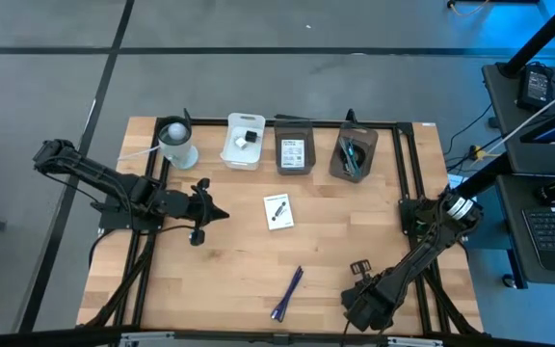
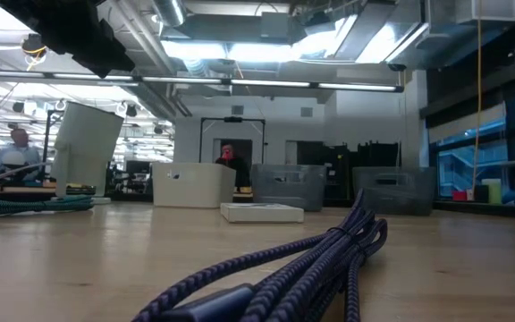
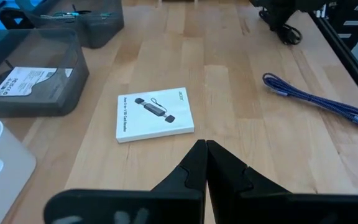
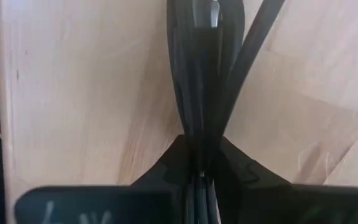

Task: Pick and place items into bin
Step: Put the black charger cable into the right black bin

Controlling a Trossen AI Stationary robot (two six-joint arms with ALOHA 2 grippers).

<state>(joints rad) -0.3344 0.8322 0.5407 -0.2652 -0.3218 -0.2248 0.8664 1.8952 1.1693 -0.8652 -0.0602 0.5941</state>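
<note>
Currently only the left arm is idle and empty. Right gripper [image 1: 358, 267] sits low at the near right of the counter [image 1: 229, 289], jaws closed on a black item beside the frame rail.

Nearest item: the blue-purple braided cable [image 1: 286, 293], lying loose on the near centre of the counter, well apart from every bin. Low view has it right in front of the lens.

Mid-counter: white printed card [image 1: 277, 211], flat, face up, roughly centred. Left gripper [image 1: 218, 215] hovers just left of it, jaws together and empty, pointing toward the card.

Far row, left to right: a white cup [image 1: 175, 142], a white bin [image 1: 243, 143] with small bits inside, a dark bin [image 1: 294, 150] holding a printed card, and a grey bin [image 1: 355, 154] with pens in it.

Judgement: the card is the likely next pick for the left arm. It's thin and flat, so a top-down pinch will probably skate. Spread the jaws first, come down on one edge at a shallow angle, or nudge it to lift a corner, then clamp. Carry it high enough to clear the bin wall; the dark bin is the closest match. The cable suits the right arm: grab mid-bundle so the ends don't drag.
</note>
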